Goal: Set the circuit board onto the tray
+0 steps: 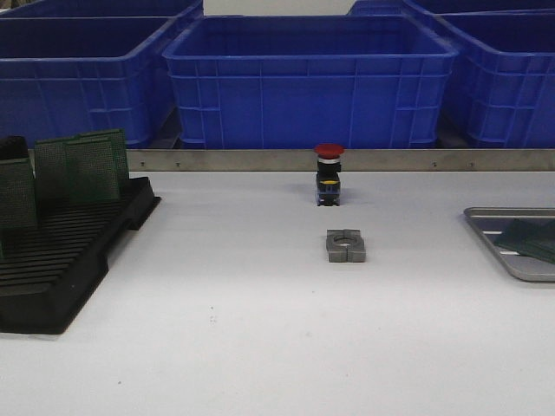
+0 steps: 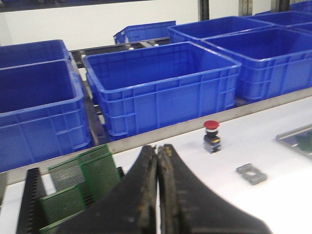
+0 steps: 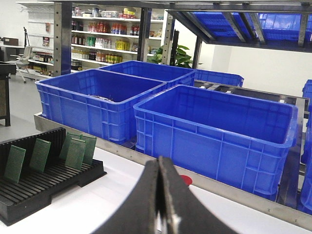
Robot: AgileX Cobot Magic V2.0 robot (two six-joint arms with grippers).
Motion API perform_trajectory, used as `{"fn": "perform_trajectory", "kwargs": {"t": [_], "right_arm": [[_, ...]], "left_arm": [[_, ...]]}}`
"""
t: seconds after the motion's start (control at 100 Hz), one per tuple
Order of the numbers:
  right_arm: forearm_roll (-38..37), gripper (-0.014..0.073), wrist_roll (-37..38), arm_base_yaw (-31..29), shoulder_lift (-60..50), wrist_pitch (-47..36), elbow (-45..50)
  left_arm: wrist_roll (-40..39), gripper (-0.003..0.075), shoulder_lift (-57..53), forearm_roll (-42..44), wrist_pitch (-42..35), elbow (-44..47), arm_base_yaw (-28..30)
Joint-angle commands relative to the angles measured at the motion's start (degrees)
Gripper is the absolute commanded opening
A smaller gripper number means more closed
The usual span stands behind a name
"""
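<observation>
Several green circuit boards [image 1: 91, 169] stand upright in a black slotted rack [image 1: 69, 260] at the table's left. The silver-grey tray [image 1: 482, 224] lies at the right edge, with green boards [image 1: 531, 236] lying flat on it. Neither gripper shows in the front view. In the left wrist view my left gripper [image 2: 157, 147] is shut with nothing between its fingers, raised above the table near the rack's boards [image 2: 83, 178]; the tray [image 2: 292, 133] shows far off. My right gripper [image 3: 158, 160] is also shut and empty, with the rack [image 3: 44, 180] and its boards [image 3: 75, 151] off to one side.
A red push button [image 1: 329, 173] stands at the table's middle back, with a small grey metal block [image 1: 346, 245] in front of it. Large blue bins [image 1: 308, 78] line a metal rail [image 1: 416, 159] behind the table.
</observation>
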Motion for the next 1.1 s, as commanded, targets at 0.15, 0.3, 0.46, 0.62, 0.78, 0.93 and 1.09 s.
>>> {"fn": "perform_trajectory", "kwargs": {"t": [0.15,0.3,0.46,0.62,0.78,0.93,1.09], "right_arm": [[0.66,-0.0061,-0.41,-0.07,0.53,-0.33,-1.45],[0.66,-0.0061,-0.41,-0.07,0.53,-0.33,-1.45],[0.66,-0.0061,-0.41,-0.07,0.53,-0.33,-1.45],[0.66,-0.0061,-0.41,-0.07,0.59,-0.12,-1.45],[0.66,-0.0061,-0.41,-0.07,0.58,0.14,-1.45],[0.66,-0.0061,-0.41,-0.07,0.58,0.53,-1.45],[0.66,-0.0061,-0.41,-0.07,0.58,0.99,-1.45]], "left_arm": [[-43.89,-0.0020,-1.52,35.95,-5.85,4.29,3.81],[-55.49,-0.0020,-6.39,47.03,-7.32,10.21,7.63],[-55.63,-0.0020,-13.12,47.03,-8.88,18.28,11.02],[-55.63,-0.0020,-14.97,47.72,-5.51,20.26,11.55],[-55.63,-0.0020,-14.97,47.70,-5.86,20.26,11.55],[-55.63,-0.0020,-14.97,47.70,-5.23,20.26,11.55],[-55.63,-0.0020,-14.87,47.46,-4.96,20.15,11.30]]}}
